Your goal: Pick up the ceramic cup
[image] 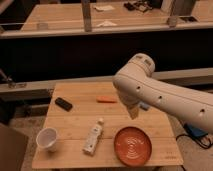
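Reach step: gripper (133, 113) hangs over mid-table, cup (47, 138) at front-left corner, well apart.
Cam view: cup upright, rim up, nr table (75, 121) edge, left of bottle (93, 137). Best approach, imo: swing left above bottle w/o clipping it, drop one side inside rim, one outside, close gently. Jaws wide apart, holding & touching nothing.

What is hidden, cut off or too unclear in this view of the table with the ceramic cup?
Camera view, all of these:
The blue object is mostly hidden behind the arm, beside the pincer hanging over the table.
The arm is cut off by the right edge.
The black object and orange object are too blurred to identify.
The ceramic cup: inside too blurred to judge.
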You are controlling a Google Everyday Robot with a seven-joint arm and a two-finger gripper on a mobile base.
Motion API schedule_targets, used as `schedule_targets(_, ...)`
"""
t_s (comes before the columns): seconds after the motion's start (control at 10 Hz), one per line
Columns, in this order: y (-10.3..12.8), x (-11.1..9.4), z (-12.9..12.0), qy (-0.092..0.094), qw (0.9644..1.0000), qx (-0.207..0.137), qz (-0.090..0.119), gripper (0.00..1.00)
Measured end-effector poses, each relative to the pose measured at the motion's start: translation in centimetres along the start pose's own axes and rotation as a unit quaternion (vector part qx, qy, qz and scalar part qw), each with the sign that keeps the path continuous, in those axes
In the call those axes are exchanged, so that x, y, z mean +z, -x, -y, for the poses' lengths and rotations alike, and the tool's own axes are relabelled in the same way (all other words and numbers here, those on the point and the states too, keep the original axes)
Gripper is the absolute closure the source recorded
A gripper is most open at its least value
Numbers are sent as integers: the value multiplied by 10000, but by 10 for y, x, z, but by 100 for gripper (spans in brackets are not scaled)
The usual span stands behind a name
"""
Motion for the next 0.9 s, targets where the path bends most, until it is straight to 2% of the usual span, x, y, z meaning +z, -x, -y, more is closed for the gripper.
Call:
schedule_targets(0.2, 27, -1, 19, -116, 9995, -273, 73, 20)
schedule_targets(0.4, 37, -3, 27, -198, 9985, -502, 111, 20)
schedule_targets(0.7, 47, -4, 35, -228, 9966, -762, 204, 20)
schedule_targets(0.9, 74, -5, 50, -271, 9938, -1034, 314, 20)
